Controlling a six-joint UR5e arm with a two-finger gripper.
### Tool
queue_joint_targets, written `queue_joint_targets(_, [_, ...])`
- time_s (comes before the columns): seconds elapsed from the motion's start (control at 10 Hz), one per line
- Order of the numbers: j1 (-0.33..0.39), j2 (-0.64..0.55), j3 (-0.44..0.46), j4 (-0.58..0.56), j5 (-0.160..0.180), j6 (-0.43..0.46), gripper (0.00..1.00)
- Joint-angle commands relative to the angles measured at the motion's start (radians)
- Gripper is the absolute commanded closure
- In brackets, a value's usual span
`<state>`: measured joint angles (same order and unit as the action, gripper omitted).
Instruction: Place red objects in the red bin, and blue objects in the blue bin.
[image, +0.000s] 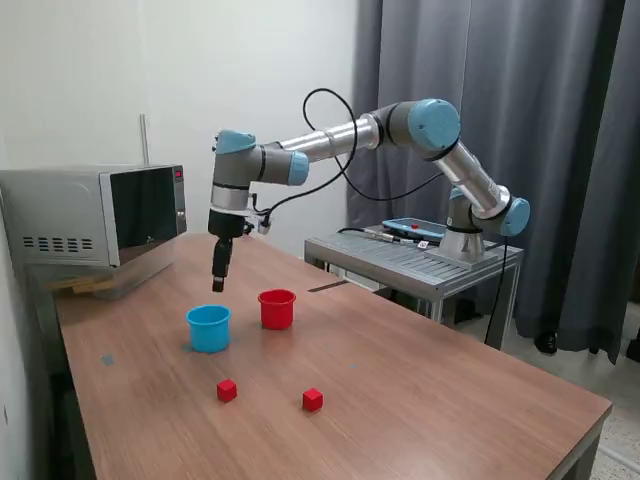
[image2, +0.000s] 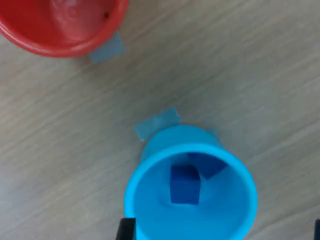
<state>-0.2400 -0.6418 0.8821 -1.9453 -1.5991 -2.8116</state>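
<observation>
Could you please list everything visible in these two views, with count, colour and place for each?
red cubes: two, red, on the table in front of the cups
blue cubes: at least one, possibly two, dark blue, inside the blue cup
blue cup: one, light blue, on the table
red cup: one, red, to the exterior view's right of the blue cup
table: one, wood brown
microwave: one, grey, table's far corner
metal stand: one, grey, behind the table
curtain: dark grey, background
arm: one, silver and blue
tool: one, black, above the blue cup, jaw state unclear
</observation>
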Motion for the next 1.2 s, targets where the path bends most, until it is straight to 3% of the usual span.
queue_joint_targets(0.0, [0.002,-0.018,-0.005,0.069,0.002,-0.015,0.0])
queue_joint_targets(0.2, [0.007,-0.024,-0.011,0.126,0.004,-0.019,0.0])
queue_joint_targets(0.7, [0.05,-0.027,-0.017,0.126,0.005,-0.071,0.0])
queue_joint_targets(1.1, [0.076,-0.03,-0.017,0.124,0.004,-0.181,0.0])
